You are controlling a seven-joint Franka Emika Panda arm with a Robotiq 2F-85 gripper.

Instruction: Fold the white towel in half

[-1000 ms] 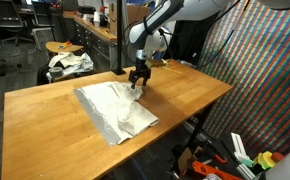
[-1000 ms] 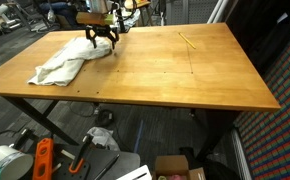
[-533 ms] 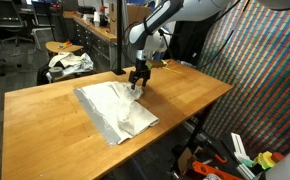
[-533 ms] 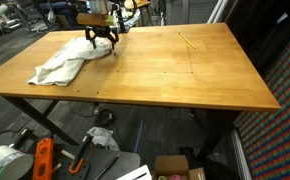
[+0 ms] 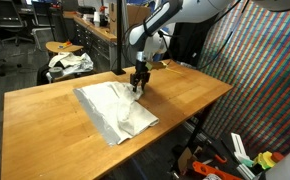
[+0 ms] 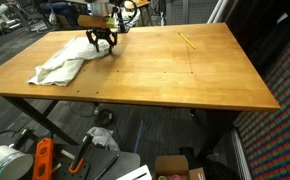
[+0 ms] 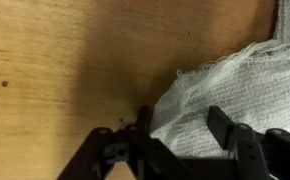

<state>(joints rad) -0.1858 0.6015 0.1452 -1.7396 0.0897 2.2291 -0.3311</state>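
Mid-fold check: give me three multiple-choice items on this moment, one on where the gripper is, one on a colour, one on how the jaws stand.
1. Where is the gripper?
A: at the edge of the white towel
B: over bare wood, far from the cloth
C: out past the wood, above the floor

2. What colour is the table?
A: black
B: brown wood
C: white

3. How do the jaws stand?
A: shut on nothing
B: out of sight
C: apart, with fabric between them

Answers:
1 A: both exterior views put it at the cloth's corner.
2 B: the wood grain shows.
3 C: the wrist view shows the fingers straddling the cloth's edge.
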